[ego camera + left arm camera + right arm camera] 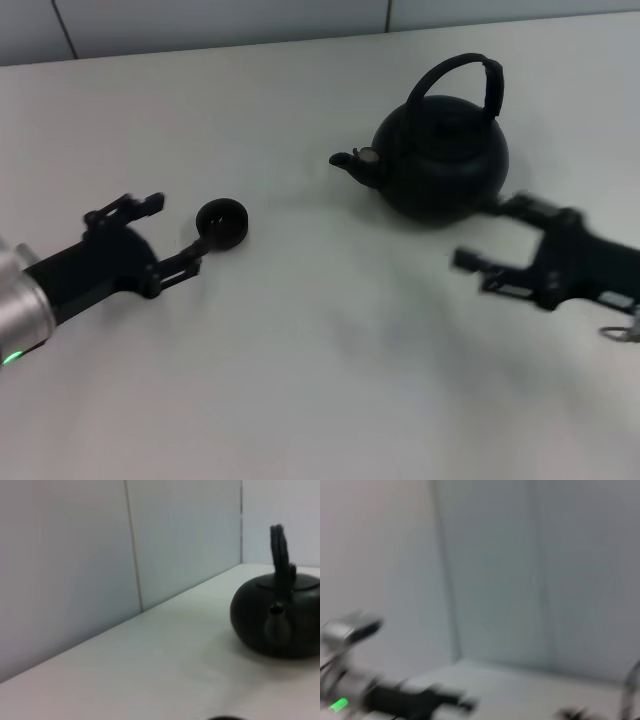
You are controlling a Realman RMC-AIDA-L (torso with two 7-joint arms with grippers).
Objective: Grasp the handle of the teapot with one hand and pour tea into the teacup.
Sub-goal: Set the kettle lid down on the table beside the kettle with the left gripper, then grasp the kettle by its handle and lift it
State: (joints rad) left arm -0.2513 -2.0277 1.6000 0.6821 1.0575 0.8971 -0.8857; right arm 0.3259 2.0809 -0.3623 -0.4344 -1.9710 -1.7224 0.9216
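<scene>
Spanning the whole head view, a white surface (320,380) is seen carrying 2 black vessels. The teapot (445,165) is set toward the far right part of the surface, upright, its spout turned to the robot's left, with the handle (462,75) arched over it. The right hand (500,235) is spread open just beside the pot's near right side, gripping nothing. The left hand (175,232) is released too, near the left edge, 1 finger touching or nearly touching the teacup (221,222).
</scene>
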